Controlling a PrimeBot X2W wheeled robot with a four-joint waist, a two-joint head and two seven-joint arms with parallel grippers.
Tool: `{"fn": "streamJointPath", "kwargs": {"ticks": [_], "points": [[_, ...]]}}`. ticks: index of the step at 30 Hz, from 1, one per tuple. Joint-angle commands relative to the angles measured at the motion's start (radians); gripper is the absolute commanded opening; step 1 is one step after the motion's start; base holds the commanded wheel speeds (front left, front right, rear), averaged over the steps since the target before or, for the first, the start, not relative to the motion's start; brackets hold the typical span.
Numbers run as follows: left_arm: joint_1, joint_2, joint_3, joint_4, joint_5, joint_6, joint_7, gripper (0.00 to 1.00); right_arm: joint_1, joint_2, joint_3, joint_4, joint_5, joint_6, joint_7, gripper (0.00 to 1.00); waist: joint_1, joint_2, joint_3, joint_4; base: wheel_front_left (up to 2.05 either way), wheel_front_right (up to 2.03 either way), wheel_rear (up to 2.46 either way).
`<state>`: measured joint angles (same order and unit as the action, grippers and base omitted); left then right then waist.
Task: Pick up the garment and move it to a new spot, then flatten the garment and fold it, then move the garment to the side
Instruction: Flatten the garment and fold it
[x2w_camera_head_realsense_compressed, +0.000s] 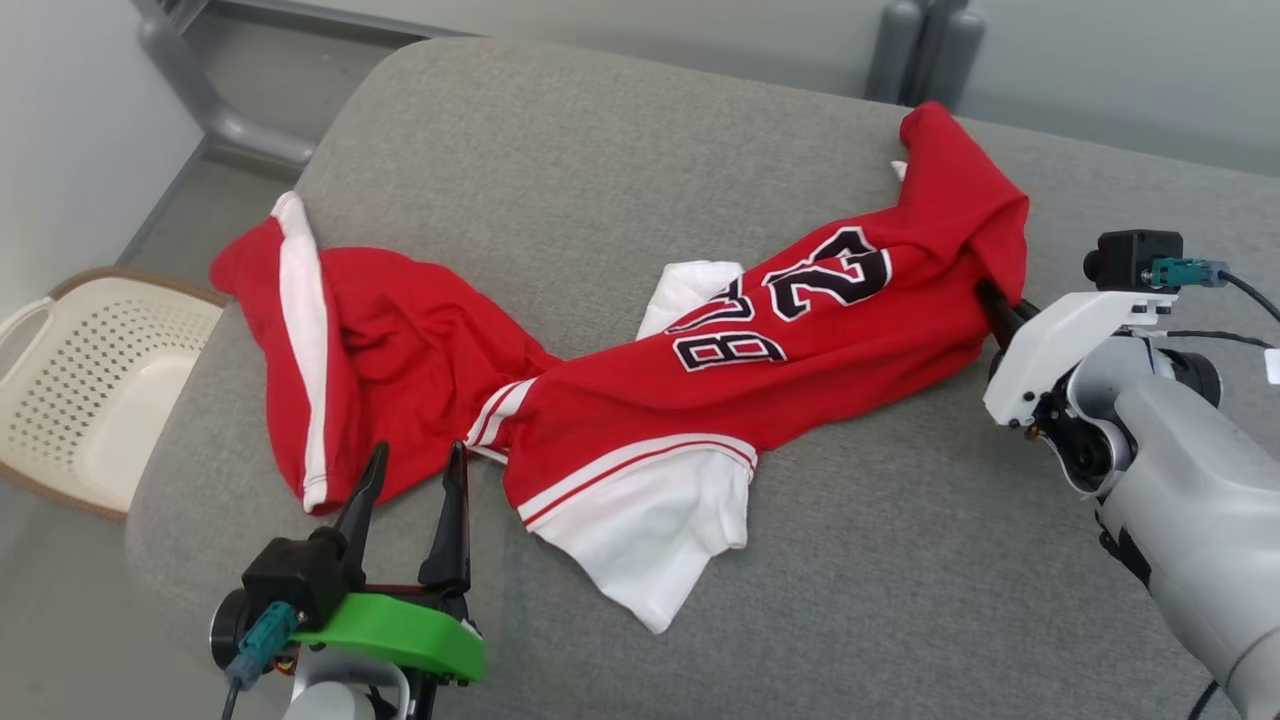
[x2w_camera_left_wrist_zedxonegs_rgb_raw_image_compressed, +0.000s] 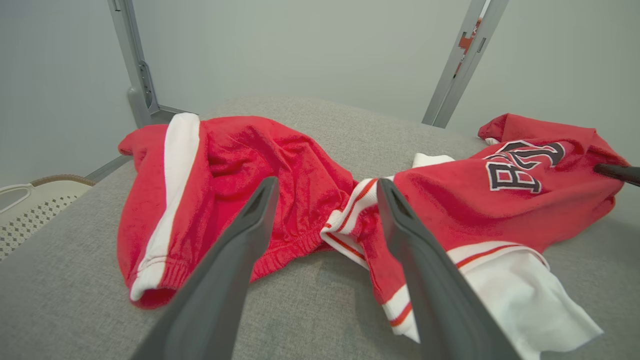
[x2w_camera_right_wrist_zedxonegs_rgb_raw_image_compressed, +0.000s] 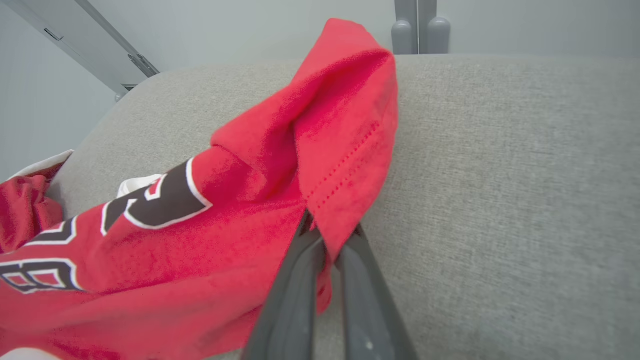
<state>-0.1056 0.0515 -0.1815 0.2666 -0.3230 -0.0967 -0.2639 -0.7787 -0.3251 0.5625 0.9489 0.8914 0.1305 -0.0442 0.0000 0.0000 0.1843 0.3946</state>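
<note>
Right end effector (x2w_camera_right_wrist_zedxonegs_rgb_raw_image_compressed: 331, 229) clamps garment (x2w_camera_head_realsense_compressed: 620, 400) edge; left end effector (x2w_camera_head_realsense_compressed: 418, 458) hovers spread.

Head camera looks down; both low wrist cameras share the garment (x2w_camera_head_realsense_compressed: 640, 400).

Bare test lab: plain pale walls (x2w_camera_left_wrist_zedxonegs_rgb_raw_image_compressed: 300, 50), metal frame posts (x2w_camera_left_wrist_zedxonegs_rgb_raw_image_compressed: 140, 75), grey padded bench (x2w_camera_head_realsense_compressed: 600, 150), plastic basket (x2w_camera_head_realsense_compressed: 70, 400).

left tool (x2w_camera_head_realsense_compressed: 418, 455): black, green mount (x2w_camera_head_realsense_compressed: 400, 632) | right arm (x2w_camera_head_realsense_compressed: 1190, 480): pale grey
</note>
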Motion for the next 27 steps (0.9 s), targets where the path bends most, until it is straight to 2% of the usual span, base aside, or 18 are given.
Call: {"fn": "streamJointPath", "kwargs": {"ticks": [1, 10, 16, 19, 20, 21, 22, 27], "points": [[0.012, 0.007, 0.004, 0.001, 0.005, -0.003, -0.001, 1.0, 0.024, -0.022, 0.012, -0.025, 0.008, 0.0, 0.029, 0.0, 0.0, 0.0, -0.062, -0.09, 0.0, 0.0, 0.0], [0.036, 0.015, -0.003, 0.001, 0.017, -0.006, -0.001, 1.0, 0.132, -0.196, 0.037, -0.289, 0.041, 0.0, 0.259, 0.0, 0.0, 0.0, -0.101, -0.238, 0.0, 0.0, 0.0], [0.04, 0.023, -0.006, 0.005, 0.018, -0.003, -0.001, 1.0, 0.253, -0.298, -0.021, -0.47, 0.028, 0.0, 0.426, 0.0, 0.0, 0.0, -0.112, -0.291, 0.0, 0.0, 0.0], [0.032, 0.023, -0.014, 0.006, 0.018, -0.005, 0.0, 1.0, 0.311, -0.305, -0.076, -0.548, -0.01, 0.0, 0.472, 0.0, 0.0, 0.0, -0.109, -0.295, 0.0, 0.0, 0.0], [0.026, 0.023, -0.017, 0.006, 0.018, -0.006, 0.002, 1.0, 0.331, -0.294, -0.1, -0.569, -0.031, 0.0, 0.482, 0.05, 0.0, 0.0, -0.106, -0.293, 0.0, 0.0, 0.0], [0.022, 0.023, -0.021, 0.007, 0.017, -0.007, 0.003, 1.0, 0.345, -0.284, -0.12, -0.581, -0.051, 0.0, 0.488, 0.45, 0.0, 0.0, -0.105, -0.29, 0.0, 0.0, 0.0], [0.019, 0.025, -0.024, 0.009, 0.016, -0.008, 0.003, 1.0, 0.359, -0.266, -0.144, -0.591, -0.082, 0.0, 0.492, 1.0, 0.0, 0.0, -0.103, -0.285, 0.0, 0.0, 0.0], [0.011, 0.037, -0.022, 0.016, 0.008, -0.004, 0.008, 1.0, 0.401, -0.135, -0.245, -0.617, -0.208, 0.0, 0.475, 1.0, 0.0, 0.0, -0.099, -0.265, 0.0, 0.0, 0.0]]}}
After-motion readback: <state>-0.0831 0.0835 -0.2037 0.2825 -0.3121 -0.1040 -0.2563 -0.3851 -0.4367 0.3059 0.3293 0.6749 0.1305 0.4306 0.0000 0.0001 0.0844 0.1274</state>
